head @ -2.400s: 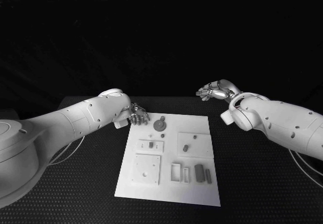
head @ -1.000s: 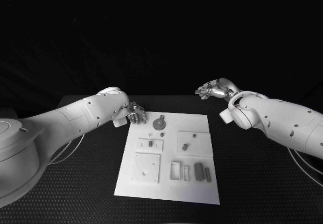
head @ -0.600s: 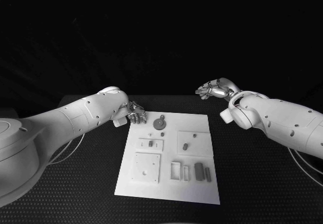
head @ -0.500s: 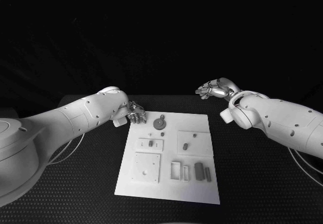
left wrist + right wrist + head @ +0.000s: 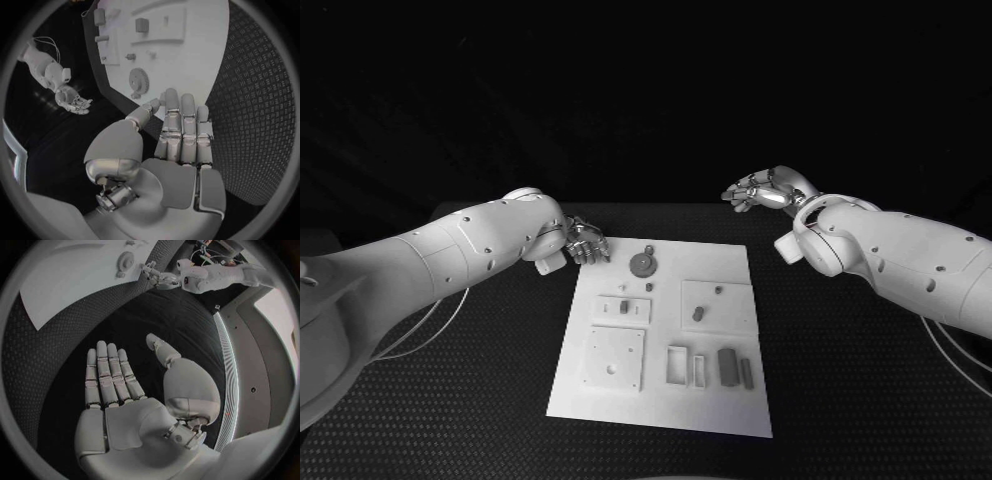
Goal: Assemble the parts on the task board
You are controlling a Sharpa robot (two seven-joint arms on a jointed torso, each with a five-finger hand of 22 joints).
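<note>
Gear (image 5: pixel 642 264) lies flat at the task board's (image 5: pixel 733 400) far left; left hand (image 5: pixel 584 241) rests beside it, curled and empty; right hand (image 5: pixel 759 194) waits spread, well apart; a careless reach could skid it off.

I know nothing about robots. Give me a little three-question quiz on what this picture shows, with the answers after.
1. True or false: the left hand holds the gear.
2. Which hand is nearer the white board? A) left B) right
3. Fill in: the right hand has its fingers spread and holds ____.

Key:
1. False; in the left wrist view the hand is empty beside the board's far corner, and the gear lies apart on the board.
2. A; the right hand is raised beyond the board's far right corner.
3. Nothing.
</note>
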